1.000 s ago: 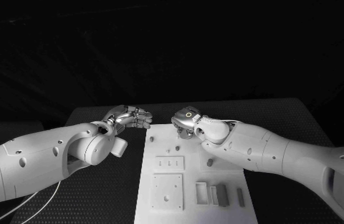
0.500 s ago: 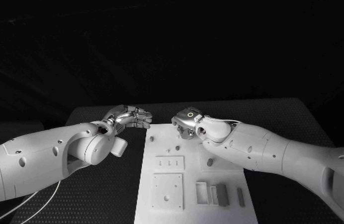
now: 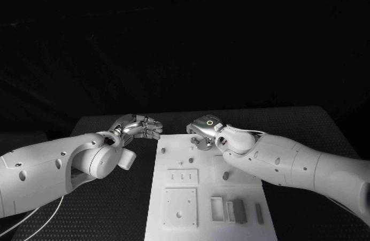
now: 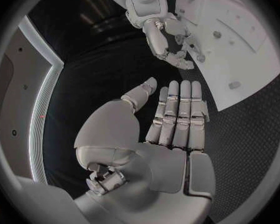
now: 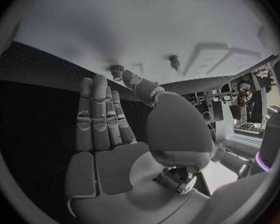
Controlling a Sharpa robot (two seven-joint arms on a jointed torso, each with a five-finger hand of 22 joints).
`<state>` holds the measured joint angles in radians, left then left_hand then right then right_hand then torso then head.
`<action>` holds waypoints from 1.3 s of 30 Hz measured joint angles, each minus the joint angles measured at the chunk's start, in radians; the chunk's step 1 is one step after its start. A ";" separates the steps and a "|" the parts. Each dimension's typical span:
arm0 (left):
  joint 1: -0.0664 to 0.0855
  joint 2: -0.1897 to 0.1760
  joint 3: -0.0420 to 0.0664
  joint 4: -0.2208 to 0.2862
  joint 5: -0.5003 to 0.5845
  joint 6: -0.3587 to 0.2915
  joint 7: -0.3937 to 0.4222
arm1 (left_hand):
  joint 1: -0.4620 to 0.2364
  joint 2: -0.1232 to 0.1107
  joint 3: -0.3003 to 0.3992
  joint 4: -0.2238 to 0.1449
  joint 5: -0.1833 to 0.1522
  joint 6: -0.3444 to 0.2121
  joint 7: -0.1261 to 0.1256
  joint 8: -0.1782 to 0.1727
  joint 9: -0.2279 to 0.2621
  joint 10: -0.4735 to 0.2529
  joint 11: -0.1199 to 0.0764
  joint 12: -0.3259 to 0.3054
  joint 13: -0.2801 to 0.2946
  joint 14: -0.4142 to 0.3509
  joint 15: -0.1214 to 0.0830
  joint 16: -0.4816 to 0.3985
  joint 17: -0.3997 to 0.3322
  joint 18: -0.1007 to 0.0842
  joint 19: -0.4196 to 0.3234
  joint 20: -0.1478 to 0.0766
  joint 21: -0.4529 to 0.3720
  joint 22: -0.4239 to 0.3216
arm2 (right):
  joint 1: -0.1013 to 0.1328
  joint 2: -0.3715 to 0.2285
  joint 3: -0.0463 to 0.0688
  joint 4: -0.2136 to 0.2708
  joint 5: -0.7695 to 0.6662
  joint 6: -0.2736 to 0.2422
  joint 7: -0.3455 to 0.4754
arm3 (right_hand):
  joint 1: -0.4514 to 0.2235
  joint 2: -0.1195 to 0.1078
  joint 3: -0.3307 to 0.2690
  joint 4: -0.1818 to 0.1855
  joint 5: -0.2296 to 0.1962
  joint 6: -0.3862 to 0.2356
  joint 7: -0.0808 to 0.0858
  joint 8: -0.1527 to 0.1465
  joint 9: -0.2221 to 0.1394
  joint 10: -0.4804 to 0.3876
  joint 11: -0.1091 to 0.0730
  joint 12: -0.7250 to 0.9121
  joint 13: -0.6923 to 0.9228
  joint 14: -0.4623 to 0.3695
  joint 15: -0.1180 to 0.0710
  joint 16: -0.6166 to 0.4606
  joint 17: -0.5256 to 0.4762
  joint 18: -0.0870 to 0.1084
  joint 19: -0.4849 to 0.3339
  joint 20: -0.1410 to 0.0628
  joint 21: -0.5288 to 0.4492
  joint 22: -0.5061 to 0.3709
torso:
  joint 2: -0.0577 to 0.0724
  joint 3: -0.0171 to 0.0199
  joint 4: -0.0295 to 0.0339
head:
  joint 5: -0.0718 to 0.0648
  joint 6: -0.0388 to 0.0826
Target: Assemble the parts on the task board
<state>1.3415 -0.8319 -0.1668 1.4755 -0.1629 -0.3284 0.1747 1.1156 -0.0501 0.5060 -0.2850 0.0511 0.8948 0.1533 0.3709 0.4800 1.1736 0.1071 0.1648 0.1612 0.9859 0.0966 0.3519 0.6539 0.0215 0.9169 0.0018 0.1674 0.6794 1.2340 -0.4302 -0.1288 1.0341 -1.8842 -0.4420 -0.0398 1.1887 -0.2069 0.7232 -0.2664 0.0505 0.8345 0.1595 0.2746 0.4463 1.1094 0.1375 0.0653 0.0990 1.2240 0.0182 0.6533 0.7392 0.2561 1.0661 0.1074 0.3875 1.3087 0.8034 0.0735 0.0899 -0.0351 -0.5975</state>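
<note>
Here the black worktop [image 3: 308, 123] carries the white task board [image 3: 208, 198], which runs lengthwise down its middle between the two white arms. The left arm [image 3: 54, 171] reaches in over the worktop beside the board's left edge, and its robot hand, the left hand [image 3: 140, 127], hovers just off the board's far left corner. In the left wrist view this left hand [image 4: 171, 129] lies flat, fingers straight and side by side, thumb angled out, holding nothing. The right arm [image 3: 300, 166] crosses above the board's right side, and the right hand [image 3: 203, 131] sits over the board's far end. In the right wrist view the right hand [image 5: 109, 134] also shows a flat palm with its fingers laid together and nothing in it, the thumb reaching toward a small peg [image 5: 117, 70] at the board's edge; whether it touches the peg cannot be told. On the board's near end stand small grey parts [image 3: 235, 209], upright blocks side by side, next to a square plate [image 3: 179, 206] with a hole.
</note>
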 measured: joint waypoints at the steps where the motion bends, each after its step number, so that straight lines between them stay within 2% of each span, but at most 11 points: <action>1: 0.000 -0.001 0.000 -0.001 0.000 0.000 0.000 | 0.000 0.000 0.000 0.000 0.000 0.000 0.000 0.000 0.000 0.000 0.000 0.000 0.000 0.000 0.000 0.000 0.000 0.000 0.000 0.000 0.000 0.000 | 0.003 -0.010 0.000 0.012 0.005 -0.007 0.001 | -0.003 -0.003 -0.002 0.002 0.000 0.000 0.000 0.000 0.000 0.000 0.000 0.000 -0.001 0.000 0.000 0.000 0.001 0.000 0.000 0.000 0.000 0.000 | 0.000 0.0004 -0.0006 | 0.000 0.001; 4: 0.000 -0.005 0.000 -0.005 0.000 0.000 0.000 | 0.000 0.000 0.000 0.000 0.000 0.000 0.000 0.000 0.000 0.000 0.000 0.000 0.000 0.000 0.000 0.000 0.000 0.000 0.000 0.000 0.000 0.000 | 0.013 -0.049 0.005 0.059 0.025 -0.031 0.007 | -0.007 -0.014 0.000 0.015 0.000 -0.005 -0.002 0.000 0.000 0.000 0.000 0.001 -0.004 0.004 0.004 0.000 0.004 -0.001 0.000 0.000 0.008 0.000 | 0.000 0.0005 -0.0017 | 0.001 0.005; 10: 0.000 -0.007 0.000 -0.023 0.001 0.005 0.003 | 0.000 0.000 0.000 0.000 0.000 0.000 0.000 0.000 0.000 0.000 0.000 0.000 0.000 0.000 0.000 0.000 0.000 0.000 0.000 0.000 0.000 0.000 | 0.036 -0.162 0.048 0.168 0.104 -0.061 0.027 | -0.011 -0.018 -0.015 0.038 0.000 0.016 0.018 0.013 0.005 0.058 -0.022 0.032 0.011 0.039 -0.017 0.050 0.032 -0.009 0.032 -0.023 0.050 0.000 | -0.001 0.0013 -0.0044 | -0.004 0.018; 13: 0.000 -0.007 0.000 -0.039 0.002 0.021 0.013 | 0.000 0.000 0.000 0.000 0.000 -0.002 0.002 0.000 -0.001 0.000 0.000 -0.003 0.000 0.000 0.000 -0.004 0.001 0.000 0.000 0.000 -0.005 0.001 | 0.051 -0.217 0.060 0.205 0.150 -0.066 0.040 | -0.011 -0.018 -0.018 0.049 0.000 0.022 0.022 0.014 0.008 0.101 -0.036 0.052 0.027 0.047 -0.022 0.065 0.042 -0.012 0.037 -0.026 0.060 0.000 | -0.003 0.0016 -0.0073 | -0.007 0.025; 18: 0.000 -0.001 0.000 -0.062 0.001 0.048 0.031 | 0.000 0.000 0.000 0.000 0.000 -0.010 0.010 -0.005 -0.003 -0.004 0.004 -0.005 0.000 0.000 0.000 -0.005 0.005 0.000 0.000 0.000 -0.006 0.001 | 0.067 -0.298 0.072 0.243 0.216 -0.008 0.046 | -0.022 -0.030 -0.057 0.066 0.003 0.038 -0.002 0.029 0.022 0.248 -0.092 0.228 0.216 0.058 -0.078 0.166 0.120 -0.007 0.057 -0.045 0.112 0.001 | -0.007 0.0030 -0.0180 | -0.008 0.033; 19: 0.000 -0.001 0.000 -0.063 0.001 0.051 0.033 | 0.000 0.000 0.000 0.000 0.000 -0.011 0.011 -0.009 -0.003 -0.004 0.004 -0.005 0.000 0.000 0.000 -0.005 0.005 0.000 0.000 0.000 -0.006 0.001 | 0.067 -0.306 0.076 0.243 0.221 0.016 0.044 | -0.025 -0.032 -0.073 0.061 0.005 0.044 -0.012 0.036 0.030 0.244 -0.095 0.296 0.299 0.053 -0.083 0.219 0.161 -0.001 0.064 -0.048 0.132 0.002 | -0.008 0.0034 -0.0199 | -0.009 0.033; 20: 0.000 0.000 0.000 -0.064 0.001 0.054 0.035 | 0.003 -0.003 0.000 0.000 0.000 -0.011 0.011 -0.011 -0.004 -0.004 0.004 -0.011 0.000 0.001 0.001 -0.005 0.006 0.000 0.000 0.000 -0.006 0.002 | 0.067 -0.313 0.079 0.243 0.225 0.040 0.042 | -0.026 -0.034 -0.097 0.058 0.013 0.044 -0.040 0.037 0.043 0.179 -0.121 0.470 0.492 0.050 -0.063 0.358 0.264 0.001 0.093 -0.061 0.198 -0.016 | -0.009 0.0036 -0.0222 | -0.010 0.034; 21: 0.000 -0.001 0.000 -0.065 0.001 0.057 0.037 | 0.004 -0.004 0.000 0.000 0.000 -0.013 0.013 -0.012 -0.004 -0.004 0.004 -0.011 0.000 0.003 0.003 -0.005 0.007 0.000 0.000 0.000 -0.006 0.002 | 0.067 -0.320 0.079 0.241 0.230 0.070 0.040 | -0.026 -0.034 -0.098 0.057 0.011 0.039 -0.022 0.037 0.053 0.100 -0.100 0.609 0.637 0.013 -0.071 0.427 0.318 -0.001 0.084 -0.074 0.240 -0.018 | -0.010 0.0042 -0.0242 | -0.011 0.035; 26: 0.000 -0.002 0.000 -0.068 0.000 0.064 0.042 | 0.004 -0.004 0.000 0.000 0.000 -0.014 0.014 -0.012 -0.004 -0.004 0.004 -0.011 0.000 0.004 0.004 -0.008 0.007 0.000 0.000 0.000 -0.006 0.002 | 0.066 -0.336 0.078 0.210 0.245 0.155 0.034 | -0.029 -0.060 -0.079 0.074 0.001 0.006 -0.010 0.018 0.064 -0.044 -0.093 1.007 1.000 -0.003 -0.083 0.625 0.421 -0.016 0.079 -0.090 0.399 0.000 | -0.012 0.0079 -0.0317 | -0.011 0.035; 32: 0.000 -0.002 0.000 -0.072 0.000 0.068 0.044 | 0.004 -0.004 0.000 0.000 0.000 -0.014 0.014 -0.012 -0.005 -0.007 0.007 -0.011 0.000 0.004 0.004 -0.008 0.008 -0.001 0.000 0.000 -0.006 0.002 | 0.065 -0.316 0.074 0.118 0.277 0.207 0.030 | -0.045 -0.065 -0.052 0.100 0.001 -0.052 0.001 -0.025 0.049 -0.073 -0.091 1.105 1.064 0.020 -0.077 0.709 0.453 -0.016 0.081 -0.109 0.489 0.000 | -0.013 0.0099 -0.0349 | -0.013 0.034; 39: 0.000 0.007 0.000 -0.079 0.000 0.071 0.044 | 0.004 -0.004 0.000 0.000 0.000 -0.021 0.015 -0.012 -0.005 -0.007 0.007 -0.011 0.000 0.004 0.004 -0.008 0.009 -0.001 0.000 0.000 -0.006 0.003 | 0.042 -0.266 0.070 0.032 0.306 0.227 0.035 | -0.047 -0.064 -0.048 0.104 0.001 -0.060 0.002 -0.027 0.046 -0.064 -0.089 1.115 1.064 0.032 -0.079 0.729 0.461 -0.018 0.077 -0.113 0.509 -0.001 | -0.013 0.0094 -0.0337 | -0.017 0.033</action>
<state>1.3413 -0.8246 -0.1671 1.3960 -0.1628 -0.2578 0.2192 1.1197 -0.0540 0.5060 -0.2850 0.0511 0.8741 0.1684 0.3592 0.4749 1.1664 0.1143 0.1538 0.1612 0.9896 0.1002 0.3436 0.6632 0.0209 0.9169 0.0018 0.1618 0.6820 1.2760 -0.6959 -0.0585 1.0657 -1.5785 -0.2155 -0.0047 1.1421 -0.2705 0.6750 -0.1628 0.0513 0.7750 0.1618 0.2474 0.4920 1.0457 0.0482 1.1807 1.1628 1.2562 -0.0605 1.3822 1.2005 0.2381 1.1434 -0.0059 0.8963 1.3081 0.7901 0.0829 0.0562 -0.0525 -0.5640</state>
